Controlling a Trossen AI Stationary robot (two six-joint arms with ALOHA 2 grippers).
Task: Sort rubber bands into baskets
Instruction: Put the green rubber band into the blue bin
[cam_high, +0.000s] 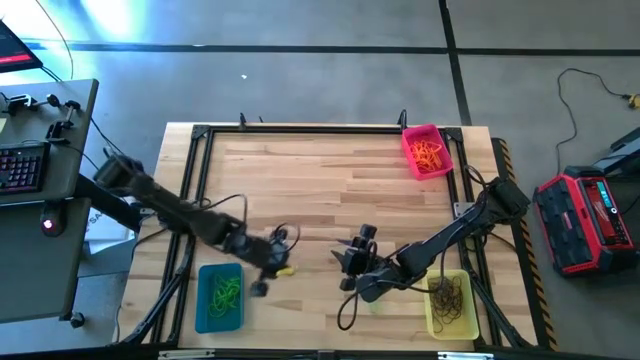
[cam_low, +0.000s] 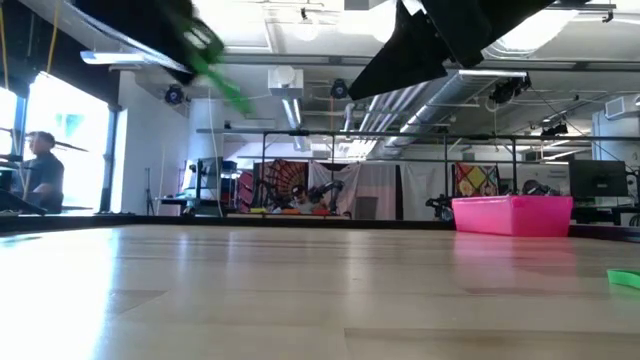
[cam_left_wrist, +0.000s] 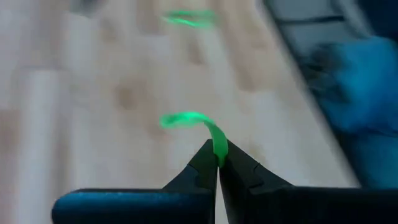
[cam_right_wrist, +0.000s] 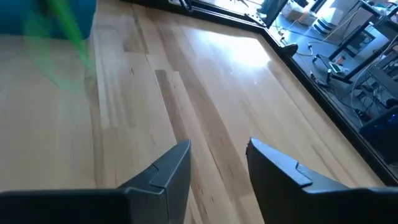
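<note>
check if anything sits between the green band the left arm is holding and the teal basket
Nothing visible does. The left end effector pinches a green rubber band right beside the teal basket, with only bare table between.

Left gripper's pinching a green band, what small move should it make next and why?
Probably carry it sideways over the teal basket. The left gripper is shut on a green rubber band, and that basket beside it already holds green ones.
</note>
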